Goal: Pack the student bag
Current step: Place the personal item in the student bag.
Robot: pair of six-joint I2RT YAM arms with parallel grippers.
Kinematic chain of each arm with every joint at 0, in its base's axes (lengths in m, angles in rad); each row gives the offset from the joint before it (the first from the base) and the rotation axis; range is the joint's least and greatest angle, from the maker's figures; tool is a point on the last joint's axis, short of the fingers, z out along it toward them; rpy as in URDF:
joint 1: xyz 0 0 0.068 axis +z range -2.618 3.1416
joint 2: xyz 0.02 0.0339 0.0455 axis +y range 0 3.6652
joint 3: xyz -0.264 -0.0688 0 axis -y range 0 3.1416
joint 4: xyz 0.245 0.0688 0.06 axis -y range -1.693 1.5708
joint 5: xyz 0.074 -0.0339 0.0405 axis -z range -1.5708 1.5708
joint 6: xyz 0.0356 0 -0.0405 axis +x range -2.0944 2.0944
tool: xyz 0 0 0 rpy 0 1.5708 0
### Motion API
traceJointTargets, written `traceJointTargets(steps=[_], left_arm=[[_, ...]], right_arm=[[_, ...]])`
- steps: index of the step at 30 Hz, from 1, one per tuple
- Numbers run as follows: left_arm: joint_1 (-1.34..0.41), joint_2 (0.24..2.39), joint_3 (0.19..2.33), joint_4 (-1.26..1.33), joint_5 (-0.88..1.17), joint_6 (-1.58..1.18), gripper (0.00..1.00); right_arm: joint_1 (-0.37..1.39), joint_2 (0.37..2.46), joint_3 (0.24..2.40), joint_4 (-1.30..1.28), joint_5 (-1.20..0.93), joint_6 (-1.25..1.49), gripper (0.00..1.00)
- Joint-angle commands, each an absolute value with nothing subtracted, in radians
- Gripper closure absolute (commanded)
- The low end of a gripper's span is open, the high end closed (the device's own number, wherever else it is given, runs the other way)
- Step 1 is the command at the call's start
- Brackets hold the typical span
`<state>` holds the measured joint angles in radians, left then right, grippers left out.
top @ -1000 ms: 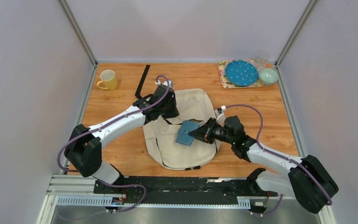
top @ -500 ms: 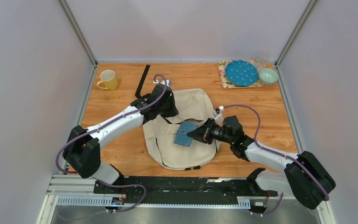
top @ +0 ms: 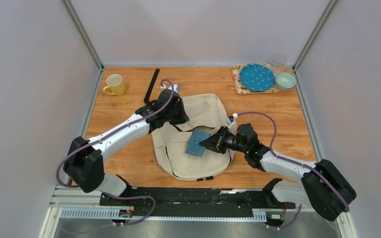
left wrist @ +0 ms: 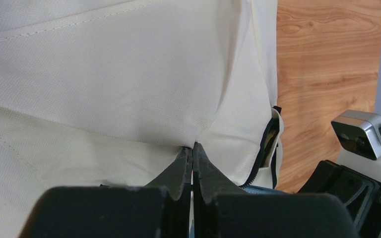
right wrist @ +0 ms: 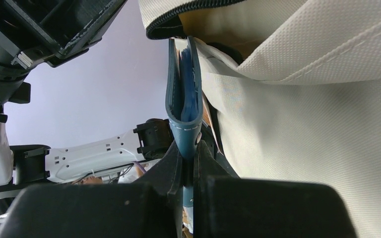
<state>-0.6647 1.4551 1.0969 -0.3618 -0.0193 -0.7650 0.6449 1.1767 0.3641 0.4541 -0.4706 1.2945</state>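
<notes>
Both arms have edged slightly left over the last second. On the table (top: 129,148) the bag (top: 198,111) lies at centre. The left gripper (left wrist: 193,148) pinches a fold of its fabric, and the right gripper (right wrist: 188,151) clamps a blue wallet (right wrist: 182,99) at the bag's zipper opening.

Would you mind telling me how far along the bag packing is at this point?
Done: the left hand pinches the fabric of the student bag, whose zip is open. In hand: the right hand grips a blue wallet, its end at that opening. Left: pushing the wallet fully inside, releasing it, probably zipping up.
</notes>
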Motion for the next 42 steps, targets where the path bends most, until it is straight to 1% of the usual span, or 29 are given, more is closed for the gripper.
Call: traceJointTargets(steps=[1,7,11,15,21,25,28,32,36,42], left_arm=[[-0.655,1.391,1.079,-0.261,0.028,-0.773,1.00],[-0.655,1.370,1.043,-0.207,0.092,-0.775,1.00],[-0.655,1.350,1.025,-0.192,0.110,-0.776,1.00],[-0.652,1.341,1.011,-0.189,0.120,-0.773,1.00],[-0.650,1.331,1.002,-0.183,0.126,-0.775,1.00],[-0.649,1.333,1.002,-0.170,0.138,-0.781,1.00],[-0.647,1.335,0.999,-0.160,0.152,-0.788,1.00],[-0.647,1.344,1.002,-0.147,0.182,-0.801,1.00],[-0.647,1.344,0.989,-0.130,0.215,-0.819,1.00],[-0.646,1.347,0.974,-0.103,0.259,-0.853,1.00]], right_arm=[[0.644,1.203,0.374,0.526,-0.472,1.304,1.00],[0.617,1.291,0.379,0.672,-0.471,1.364,1.00],[0.600,1.353,0.373,0.816,-0.459,1.402,1.00],[0.583,1.397,0.368,0.876,-0.437,1.434,1.00],[0.571,1.399,0.322,0.858,-0.377,1.485,1.00],[0.575,1.318,0.241,0.819,-0.256,1.519,1.00],[0.575,1.247,0.252,0.732,-0.203,1.483,1.00],[0.577,1.223,0.279,0.704,-0.141,1.453,1.00],[0.577,1.284,0.296,0.814,-0.118,1.488,1.00],[0.580,1.451,0.314,1.130,-0.063,1.543,1.00]])
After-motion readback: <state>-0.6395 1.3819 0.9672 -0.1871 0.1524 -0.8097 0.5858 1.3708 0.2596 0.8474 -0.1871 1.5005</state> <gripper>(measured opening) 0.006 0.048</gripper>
